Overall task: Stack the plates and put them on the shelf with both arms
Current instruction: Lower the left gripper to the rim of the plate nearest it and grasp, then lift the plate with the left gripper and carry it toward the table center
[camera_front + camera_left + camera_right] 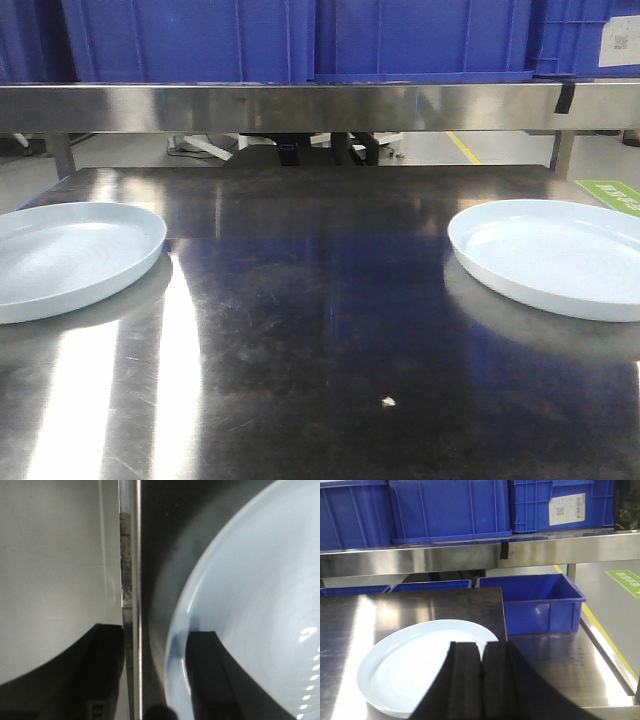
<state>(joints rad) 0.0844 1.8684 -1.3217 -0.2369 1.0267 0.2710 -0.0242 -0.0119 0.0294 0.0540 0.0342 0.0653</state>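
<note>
Starting at the left, watch the left gripper (155,670). Its fingers (212,680) stand apart, one over the inside of the left plate (260,605) and the other out past the edge of the desk (155,540). The rim and the desk edge both lie between them. If you close from here, I judge the outer finger may catch the desk edge, or the glossy rim may slide out and push the plate.

The right gripper (480,680) is held level, short of the right plate (415,665), with its fingers pressed together. Lowered like that, it would come down short of the plate rather than take it.

Only the front view shows both plates at once, well apart on the desk, below the shelf (320,105) with its blue crates (300,40). Neither arm appears in that view. Only the left wrist view shows how near the plate lies to the desk edge. Only the right wrist view shows an open blue crate (540,602) beyond the plate to the right.
</note>
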